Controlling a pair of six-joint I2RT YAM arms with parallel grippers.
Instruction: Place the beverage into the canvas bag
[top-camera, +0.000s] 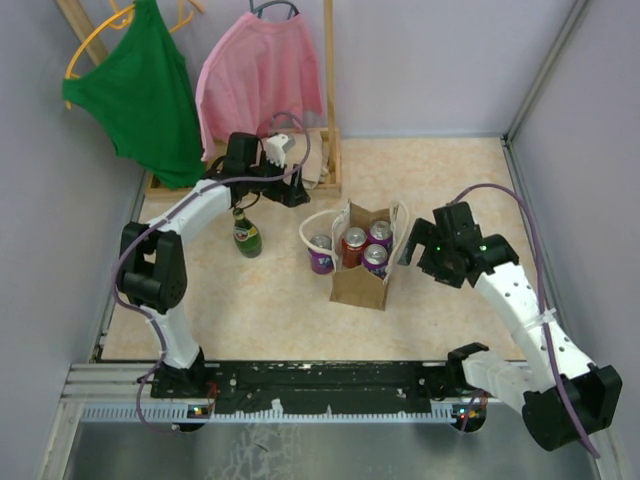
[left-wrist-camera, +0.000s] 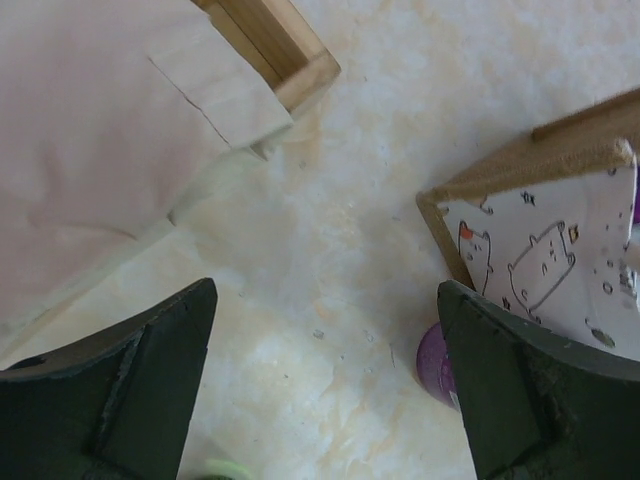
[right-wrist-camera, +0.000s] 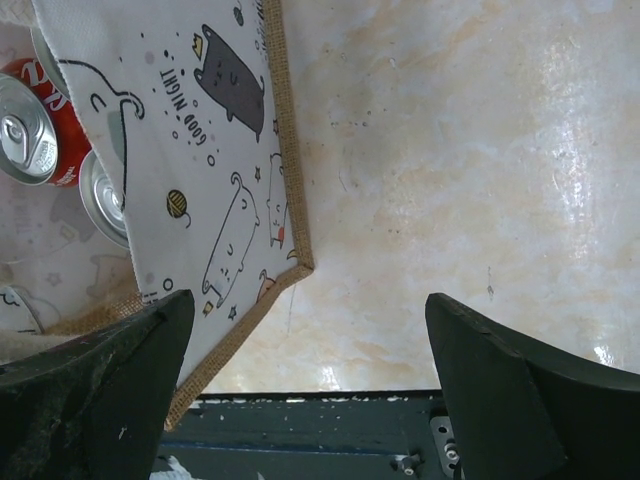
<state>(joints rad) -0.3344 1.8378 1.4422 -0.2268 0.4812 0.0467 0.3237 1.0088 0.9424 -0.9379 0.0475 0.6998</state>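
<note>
The tan canvas bag (top-camera: 362, 280) stands upright mid-table and holds three cans, one of them red (top-camera: 354, 243). A purple can (top-camera: 321, 254) stands outside against the bag's left side, inside the pale handle loop. A green bottle (top-camera: 246, 235) stands further left. My left gripper (top-camera: 298, 193) is open and empty behind the bag; its view shows the bag's corner (left-wrist-camera: 535, 240), the purple can (left-wrist-camera: 436, 362) and the gripper (left-wrist-camera: 325, 290). My right gripper (top-camera: 411, 249) is open and empty at the bag's right side; its view shows the gripper (right-wrist-camera: 310, 300), the cat-print lining (right-wrist-camera: 200, 150) and the red can (right-wrist-camera: 35, 120).
A wooden clothes rack base (top-camera: 330, 165) stands at the back with a green garment (top-camera: 145, 95) and a pink one (top-camera: 260, 75) hanging. Pale cloth (left-wrist-camera: 90, 150) lies by the rack frame (left-wrist-camera: 285, 50). The dark front rail (right-wrist-camera: 320, 430) lies below the right gripper.
</note>
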